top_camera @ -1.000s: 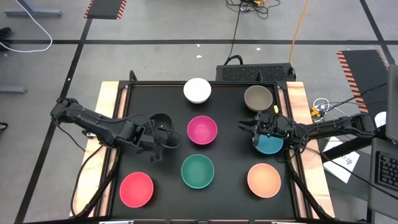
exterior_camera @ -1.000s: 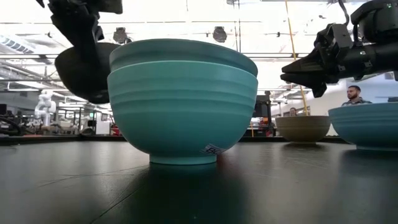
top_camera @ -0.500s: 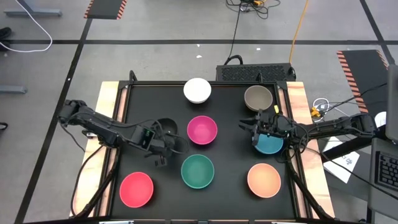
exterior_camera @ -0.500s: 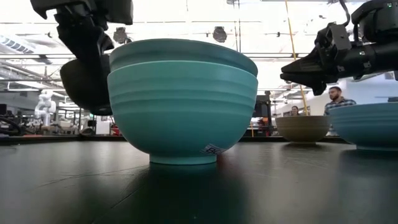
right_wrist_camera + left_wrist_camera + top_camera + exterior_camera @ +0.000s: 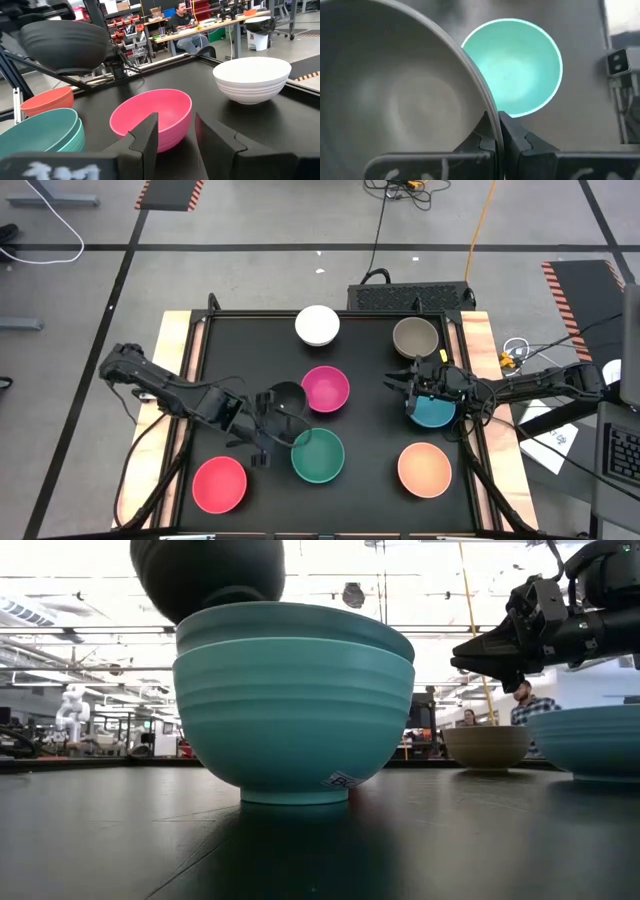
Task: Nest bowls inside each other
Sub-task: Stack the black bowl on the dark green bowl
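Observation:
My left gripper (image 5: 268, 412) is shut on the black bowl (image 5: 286, 398), which hangs in the air between the magenta bowl (image 5: 325, 389) and the dark green bowl nested in a turquoise one (image 5: 318, 455). In the low view the black bowl (image 5: 207, 575) hovers just above that stack (image 5: 293, 710). My right gripper (image 5: 405, 384) is open and empty, raised beside the blue bowl (image 5: 434, 413). The white (image 5: 317, 325), grey-brown (image 5: 415, 337), red (image 5: 219, 484) and peach-orange (image 5: 424, 469) bowls stand on their bases on the black mat. My left gripper pinches the black bowl's rim (image 5: 492, 116), one finger inside the bowl and one outside, pointing steeply down from the table's left side. The bowl is lifted clear and roughly upright, its base (image 5: 225, 602) just over the stack's rim.
The black mat (image 5: 370, 490) is framed by wooden table edges (image 5: 170, 360). A dark box (image 5: 410, 297) sits beyond the far edge. People sit at benches far behind the table (image 5: 182, 22). Free mat lies between the bowls.
My left gripper has carried the black bowl toward the table's right and near side, from beside the magenta bowl to over the green stack's left rim. In the low view the bowl has risen from behind the stack to above it. My right arm has kept still.

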Robot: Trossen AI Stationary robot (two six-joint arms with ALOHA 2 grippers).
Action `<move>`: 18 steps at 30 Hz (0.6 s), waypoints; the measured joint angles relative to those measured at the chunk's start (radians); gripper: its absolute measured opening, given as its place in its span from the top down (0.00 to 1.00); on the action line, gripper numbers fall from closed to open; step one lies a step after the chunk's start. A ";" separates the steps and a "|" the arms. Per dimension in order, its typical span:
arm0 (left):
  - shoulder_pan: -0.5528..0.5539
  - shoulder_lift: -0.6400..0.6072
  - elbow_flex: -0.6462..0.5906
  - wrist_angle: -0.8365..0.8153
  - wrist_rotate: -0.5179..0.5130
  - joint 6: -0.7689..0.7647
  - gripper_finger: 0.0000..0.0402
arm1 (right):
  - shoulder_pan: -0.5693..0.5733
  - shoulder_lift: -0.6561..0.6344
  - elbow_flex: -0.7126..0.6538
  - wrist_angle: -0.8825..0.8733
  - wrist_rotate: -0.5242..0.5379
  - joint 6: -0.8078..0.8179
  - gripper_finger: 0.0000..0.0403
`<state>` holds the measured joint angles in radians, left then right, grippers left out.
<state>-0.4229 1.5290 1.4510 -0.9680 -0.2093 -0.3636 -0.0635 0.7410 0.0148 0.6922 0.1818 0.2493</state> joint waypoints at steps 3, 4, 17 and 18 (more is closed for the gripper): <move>-0.005 0.074 0.074 -0.019 0.013 0.009 0.99 | 0.000 0.000 0.000 0.000 0.000 0.000 0.70; -0.005 0.099 0.097 -0.022 0.026 0.016 0.99 | 0.000 0.000 0.000 0.000 0.000 0.000 0.70; -0.039 0.306 0.348 -0.124 0.076 0.030 0.99 | 0.000 0.000 0.000 0.000 0.000 0.000 0.70; -0.045 0.312 0.365 -0.132 0.074 0.024 0.99 | 0.000 0.000 0.000 0.000 0.000 0.000 0.70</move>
<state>-0.4678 1.8415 1.8163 -1.1000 -0.1353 -0.3397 -0.0635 0.7410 0.0150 0.6918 0.1818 0.2493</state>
